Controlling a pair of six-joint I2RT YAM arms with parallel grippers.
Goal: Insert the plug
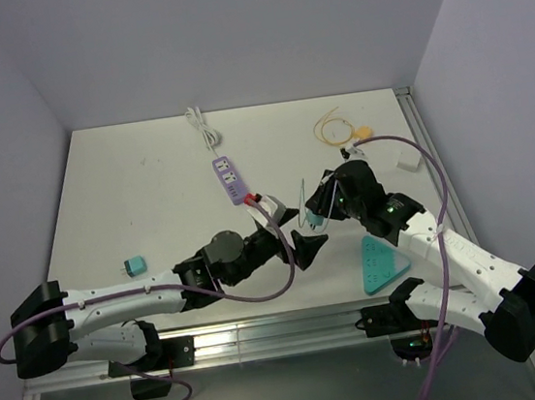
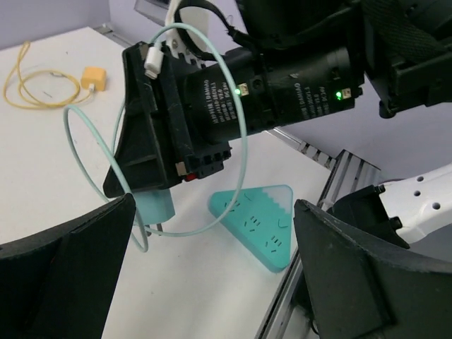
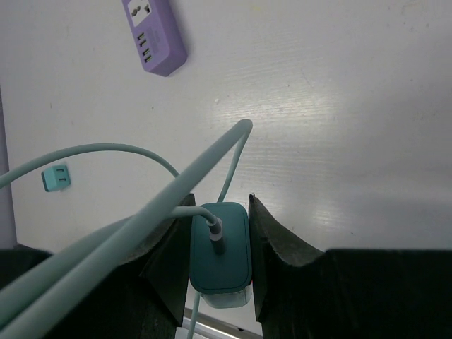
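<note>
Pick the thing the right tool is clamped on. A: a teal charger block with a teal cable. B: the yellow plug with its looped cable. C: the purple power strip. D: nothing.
A: in the right wrist view the right tool pinches the teal charger block between both fingers, its teal cable looping off.
</note>
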